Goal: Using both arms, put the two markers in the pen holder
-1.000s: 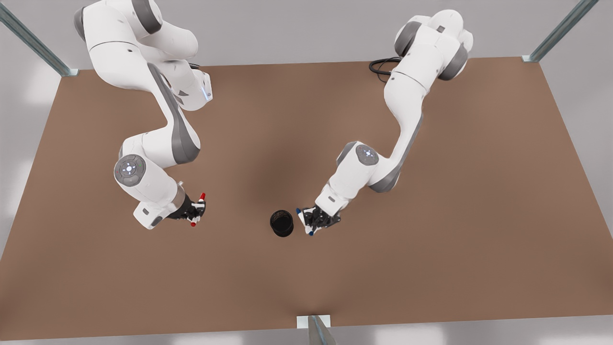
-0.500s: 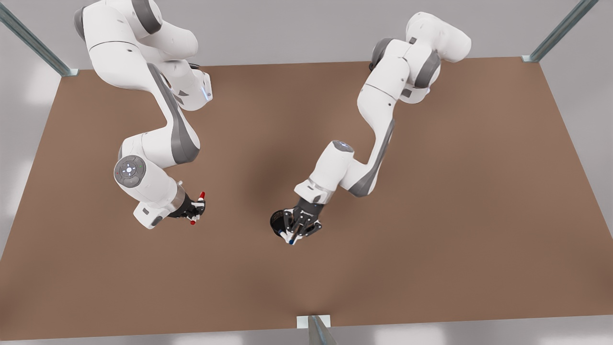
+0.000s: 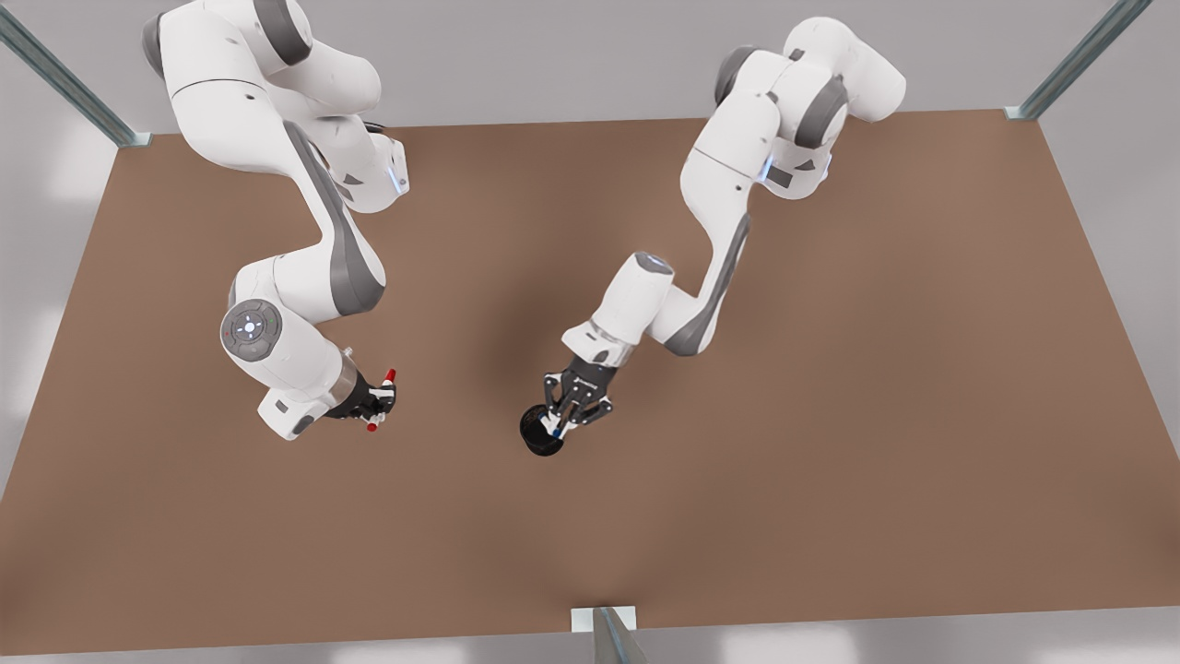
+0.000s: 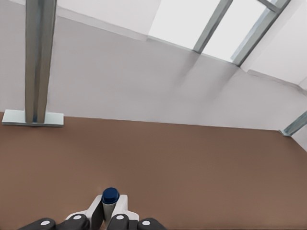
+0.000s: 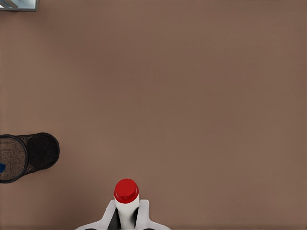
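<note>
Blue marker [image 3: 558, 430] clenched in left gripper [image 3: 564, 422], tip over pen holder [image 3: 537, 433] rim. Red marker [image 3: 380, 402] clenched in right gripper [image 3: 376, 403], well apart, waiting.

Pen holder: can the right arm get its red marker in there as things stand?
Probably not yet: the left gripper sits over the pen holder with the blue marker. The right gripper holds the red marker well aside.

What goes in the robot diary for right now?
left hand: holds blue marker over pen holder | right hand: holds red marker, waiting
</note>
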You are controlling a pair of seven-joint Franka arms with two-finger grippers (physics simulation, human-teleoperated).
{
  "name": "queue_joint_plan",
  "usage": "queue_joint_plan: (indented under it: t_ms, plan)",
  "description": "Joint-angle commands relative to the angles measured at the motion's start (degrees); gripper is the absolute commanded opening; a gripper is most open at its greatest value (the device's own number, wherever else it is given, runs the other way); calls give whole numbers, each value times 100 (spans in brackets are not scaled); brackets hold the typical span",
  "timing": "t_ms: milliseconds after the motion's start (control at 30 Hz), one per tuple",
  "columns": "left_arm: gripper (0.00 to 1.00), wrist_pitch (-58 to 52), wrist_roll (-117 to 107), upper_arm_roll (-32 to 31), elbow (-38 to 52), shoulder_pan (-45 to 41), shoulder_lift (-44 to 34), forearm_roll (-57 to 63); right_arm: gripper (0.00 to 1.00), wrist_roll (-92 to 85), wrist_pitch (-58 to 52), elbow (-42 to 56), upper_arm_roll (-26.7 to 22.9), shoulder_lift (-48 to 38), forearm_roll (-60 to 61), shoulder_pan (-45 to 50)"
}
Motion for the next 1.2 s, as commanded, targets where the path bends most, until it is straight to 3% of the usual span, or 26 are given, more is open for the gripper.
queue_joint_plan:
  t_ms: [0,100,133,167,233,267,300,367,400,433,500,567,633,733,1167]
  plan:
    - [25,170,264,1,36,3,75,21,29,47,-13,3,2,-6,-20,0]
    - [28,407,343,45,19,-32,207,56,29,47,-13,3,2,-6,-20,0]
    - [81,407,352,62,27,-32,207,65,29,47,-22,3,2,-6,-20,0]
    - [100,407,405,202,27,-181,207,91,29,47,-22,3,2,-6,-20,0]
    - [100,214,510,1475,1,-1208,189,100,29,47,-22,3,2,-6,-20,0]
    - [100,-400,651,1750,27,-1368,-21,-5,29,47,-22,3,2,-6,-20,0]
    - [100,-1293,677,1453,27,-966,-494,-14,29,47,-4,3,2,-6,-20,9]
    - [100,-4653,1590,-2651,721,3674,-918,-164,29,117,216,134,11,29,-212,254]
    - [100,-5805,1785,-2847,757,4406,-1067,116,29,512,207,442,11,161,-318,527]
    - [100,-7158,1872,-2513,757,4679,-1506,1206,29,943,216,565,11,292,-476,878]
    - [100,-8821,2585,-2548,836,5118,-2245,1357,29,1699,242,1277,11,802,-784,1468]
    - [100,-9322,2593,-2250,792,4979,-2913,1182,29,1911,487,2077,-16,1470,-907,1679]
    - [100,-9454,2848,-852,-376,3941,-4117,522,29,1902,1392,2086,-68,1760,-934,1696]
    - [100,-9551,3015,-852,-157,4002,-3950,469,29,2209,2606,1928,-69,1813,-1022,1749]
    - [100,-9630,2989,-861,89,4064,-3854,434,29,2368,3485,1216,-68,1813,-1224,1995]
